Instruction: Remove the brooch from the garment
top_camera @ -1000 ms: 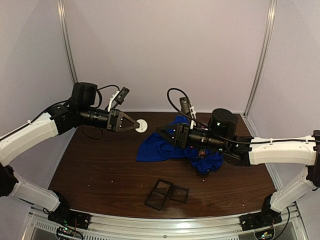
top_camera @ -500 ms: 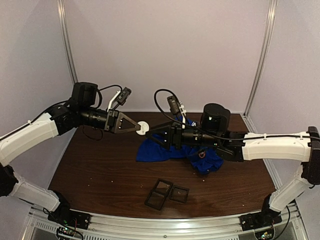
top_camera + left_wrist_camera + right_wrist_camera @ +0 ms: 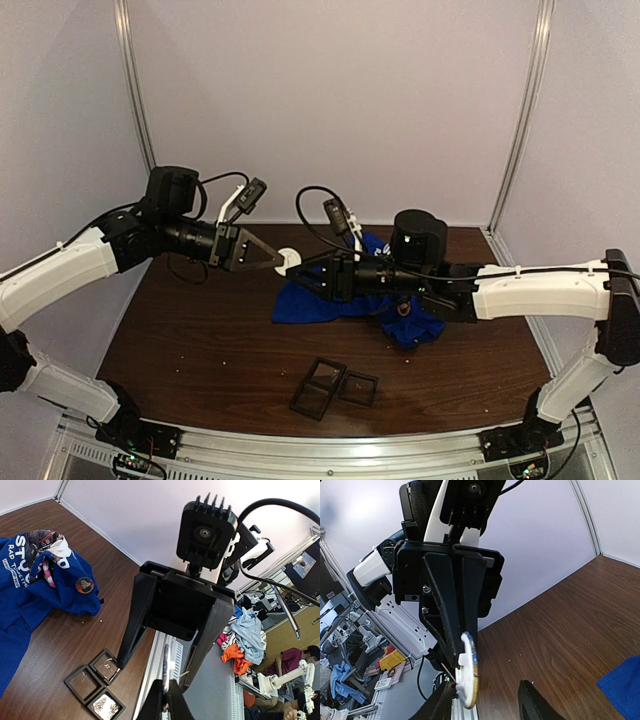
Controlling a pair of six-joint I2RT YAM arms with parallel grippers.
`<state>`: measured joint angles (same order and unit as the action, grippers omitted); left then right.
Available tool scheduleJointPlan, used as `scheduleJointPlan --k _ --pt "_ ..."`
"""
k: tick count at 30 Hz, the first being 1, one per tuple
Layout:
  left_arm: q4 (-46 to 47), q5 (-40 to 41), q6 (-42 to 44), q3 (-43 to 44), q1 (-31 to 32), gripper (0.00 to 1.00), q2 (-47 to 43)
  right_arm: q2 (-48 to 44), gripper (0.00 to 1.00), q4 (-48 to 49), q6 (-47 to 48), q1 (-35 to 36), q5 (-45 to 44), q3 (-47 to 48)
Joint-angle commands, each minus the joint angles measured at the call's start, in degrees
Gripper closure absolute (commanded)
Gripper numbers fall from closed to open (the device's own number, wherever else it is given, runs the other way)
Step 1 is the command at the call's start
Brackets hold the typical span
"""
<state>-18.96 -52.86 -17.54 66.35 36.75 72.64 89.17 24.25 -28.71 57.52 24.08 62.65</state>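
The brooch (image 3: 288, 258), a round white disc with a pin on its back, hangs in the air over the table's back middle. My left gripper (image 3: 279, 262) is shut on its edge. The left wrist view shows the brooch (image 3: 166, 672) edge-on between the left gripper's fingertips. My right gripper (image 3: 301, 272) faces it, open. In the right wrist view its fingers straddle the brooch (image 3: 468, 672), with the right gripper (image 3: 487, 696) wide apart around the disc. The garment (image 3: 310, 300), a crumpled blue T-shirt with white lettering (image 3: 30, 595), lies on the table under the right arm.
A black case of small square trays (image 3: 333, 385) sits open on the table near the front middle, also seen in the left wrist view as trays (image 3: 95, 685). A small round dark badge (image 3: 84, 584) shows on the shirt. Walls close the back and sides.
The right arm has swung left from above the shirt until its fingers reach around the brooch. The left gripper, still holding the brooch, shifted slightly right.
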Motion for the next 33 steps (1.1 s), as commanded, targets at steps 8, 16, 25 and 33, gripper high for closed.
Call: scheduleJointPlan --k 8,16,25,33 --pt "0.8 -1.8 3.0 -0.3 1.0 1.00 -0.8 0.8 0.62 1.0 -2.2 0.3 -2.7 1.6" --pt "0.4 -1.8 3.6 -0.2 1.2 1.00 -0.8 0.8 0.68 1.8 -3.8 0.1 -4.4 1.3" --pt "-0.1 -2.2 4.4 -0.1 1.7 1.00 -0.8 0.7 0.72 2.4 -5.9 -0.6 -4.8 0.9" --pt "-0.4 -2.8 5.1 0.0 2.2 1.00 -0.9 0.7 0.76 2.1 -6.9 -0.9 -5.0 1.0"
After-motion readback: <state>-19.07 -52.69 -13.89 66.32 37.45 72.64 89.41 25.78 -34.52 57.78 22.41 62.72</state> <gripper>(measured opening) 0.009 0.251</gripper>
